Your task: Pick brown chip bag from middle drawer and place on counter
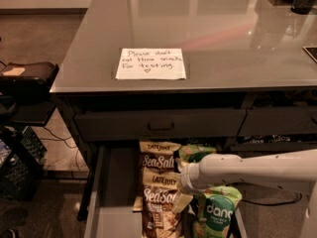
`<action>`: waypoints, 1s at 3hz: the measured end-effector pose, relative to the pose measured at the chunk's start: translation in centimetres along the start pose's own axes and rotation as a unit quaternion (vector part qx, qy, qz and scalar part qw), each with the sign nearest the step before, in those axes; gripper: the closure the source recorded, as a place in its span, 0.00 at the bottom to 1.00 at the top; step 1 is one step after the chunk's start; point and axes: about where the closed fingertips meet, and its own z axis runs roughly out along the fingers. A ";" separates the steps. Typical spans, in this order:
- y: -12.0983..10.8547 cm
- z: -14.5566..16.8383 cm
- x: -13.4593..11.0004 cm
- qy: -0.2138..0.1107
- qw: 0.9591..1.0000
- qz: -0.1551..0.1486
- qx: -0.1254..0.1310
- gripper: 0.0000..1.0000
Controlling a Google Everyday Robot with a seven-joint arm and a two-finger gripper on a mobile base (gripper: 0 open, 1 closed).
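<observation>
We see the gripper [183, 198] low in the open middle drawer [116, 182], beside the nearer brown chip bag [159, 207]; its grasp we cannot tell. The glossy grey counter [223, 38] bears a paper note [151, 63], with brownish floor [44, 29] to the left.

The setting is reading as an office test area. A grey desk surface [223, 29] is carrying a handwritten note [151, 63] marking snacks "for testing", cables [59, 138] are trailing across the floor, and the robot's gripper [183, 198] is hanging over the open metal drawer [111, 202].
</observation>
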 end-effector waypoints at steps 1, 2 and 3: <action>-0.1 1.3 1.3 -0.003 1.000 0.022 -0.011 0.00; 0.2 2.5 2.5 -0.006 0.999 0.047 -0.025 0.17; 0.5 3.4 2.9 -0.019 0.997 0.066 -0.039 0.39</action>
